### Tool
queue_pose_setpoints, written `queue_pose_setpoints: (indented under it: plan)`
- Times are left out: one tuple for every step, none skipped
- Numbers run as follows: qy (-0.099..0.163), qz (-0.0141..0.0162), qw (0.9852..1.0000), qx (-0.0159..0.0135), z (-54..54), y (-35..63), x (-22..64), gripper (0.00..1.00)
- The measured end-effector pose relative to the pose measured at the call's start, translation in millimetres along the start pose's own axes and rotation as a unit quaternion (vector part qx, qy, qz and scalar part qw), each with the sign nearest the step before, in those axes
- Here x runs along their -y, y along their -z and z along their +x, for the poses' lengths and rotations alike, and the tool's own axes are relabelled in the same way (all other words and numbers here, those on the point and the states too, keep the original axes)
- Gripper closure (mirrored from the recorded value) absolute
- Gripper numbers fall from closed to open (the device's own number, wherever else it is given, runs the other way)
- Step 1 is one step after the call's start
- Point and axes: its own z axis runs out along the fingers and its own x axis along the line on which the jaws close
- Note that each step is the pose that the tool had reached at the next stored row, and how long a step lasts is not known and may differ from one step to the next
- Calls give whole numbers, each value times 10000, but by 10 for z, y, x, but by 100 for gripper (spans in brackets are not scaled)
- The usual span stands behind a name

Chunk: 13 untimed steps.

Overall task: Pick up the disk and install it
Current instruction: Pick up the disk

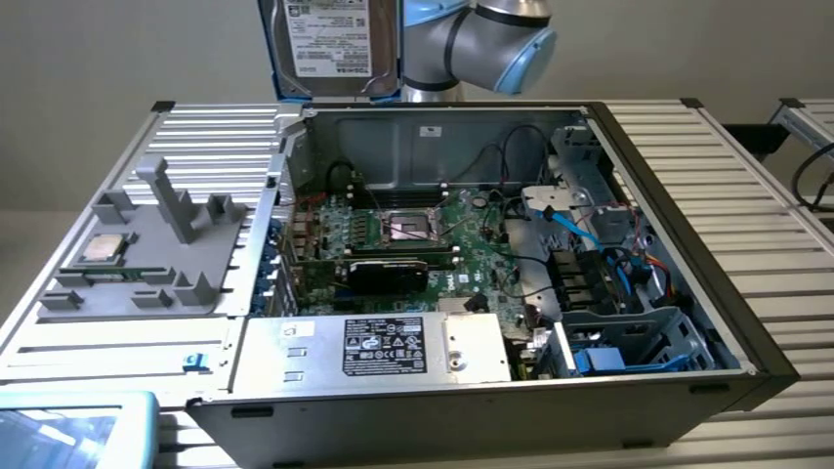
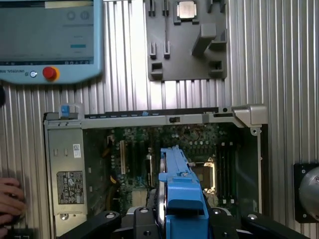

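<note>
**Item under inspection.** The disk (image 1: 332, 39) is a flat rectangular silver-grey hard drive with a white printed label, edged by a bright blue plastic frame. It is raised upright in the air above the open grey and black metal computer case (image 1: 431, 142), toward the case's far side and the exterior view's left. Its label faces the exterior camera. It touches neither the case nor the ribbed aluminium counter (image 1: 756, 127).

**Gripper.** The black gripper (image 2: 179, 221) is clamped on the disk. In the wrist view its fingers (image 2: 144, 219) close on either side of the disk. The blue frame edge (image 2: 182, 191) stands out between them over the green motherboard (image 2: 134, 149). The grey and blue robot arm (image 1: 482, 39) rises behind the case.

**Inside the case.**
- A square metal processor socket (image 1: 406, 227) sits mid-board.
- A large silver box with a black label (image 1: 378, 344) fills the near corner.
- A metal drive cage with blue parts (image 1: 626, 342) stands at the near end, on the exterior view's right.

**On the counter.**
- A grey plastic fixture tray (image 1: 156, 254) lies at the exterior view's left of the case. It carries a small square silver processor chip (image 1: 104, 249).
- A light blue control tablet with a red button (image 2: 50, 40) lies near the case.
- A person's hand (image 2: 10, 201) shows beside the silver box's end of the case.
</note>
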Motion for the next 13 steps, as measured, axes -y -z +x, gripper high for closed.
queue_pose_setpoints:
  plan:
    - [0,0,10000,0,25,-1,19,63]
    - [0,0,10000,0,49,-1,37,63]
    - [0,0,10000,0,73,-2,55,63]
    - [0,0,10000,0,96,-2,73,63]
    - [0,0,10000,0,120,-3,91,63]
    - [0,0,10000,0,144,-3,110,63]
    - [0,0,10000,0,168,-4,129,63]
    - [0,0,10000,0,192,-5,147,63]
    - [0,0,10000,0,215,-5,165,63]
    - [0,0,10000,0,239,-5,184,63]
    - [0,0,10000,0,263,-6,203,63]
    - [-1,0,10000,0,288,-7,222,63]
    - [0,0,10000,0,313,-7,242,63]
